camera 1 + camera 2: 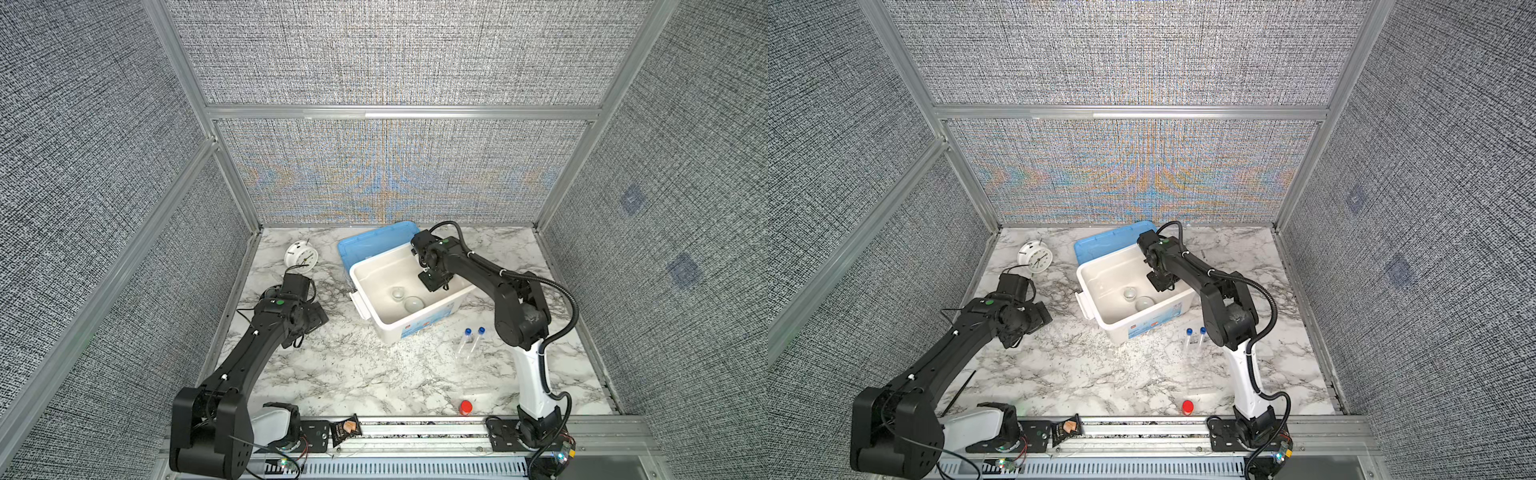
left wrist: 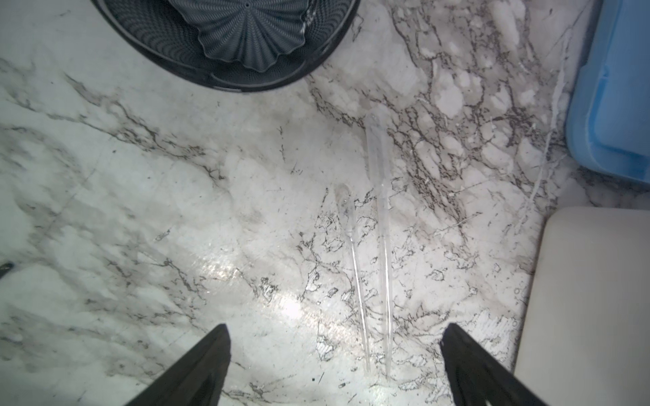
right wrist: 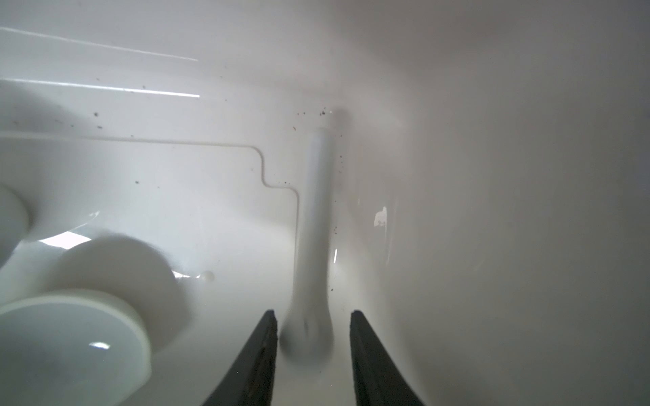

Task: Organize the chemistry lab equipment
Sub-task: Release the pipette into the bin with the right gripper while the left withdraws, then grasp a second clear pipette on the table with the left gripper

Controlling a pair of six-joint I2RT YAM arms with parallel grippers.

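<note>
Marble surface carries white bin. Right gripper is down inside the bin, fingers parted either side of the pestle lying on the bin floor (seemingly not touching it). Left gripper: fingers spread wide above the surface. Two dishes in bin. Two blue-capped tubes lie on the surface beside the bin.

Finding broad open marble across the front and middle of the bench. Meeting the white bin at back centre, blue lid just behind it. Sharing the bin's floor with a dish, a second dish just beside it, and a pestle lying along one wall, thick end sitting between the parted fingers of the right gripper. Meeting the alarm clock at back left. Finding two blue-capped tubes lying between bin and right arm. Seeing two clear droppers lying between the spread fingers of the left gripper.
</note>
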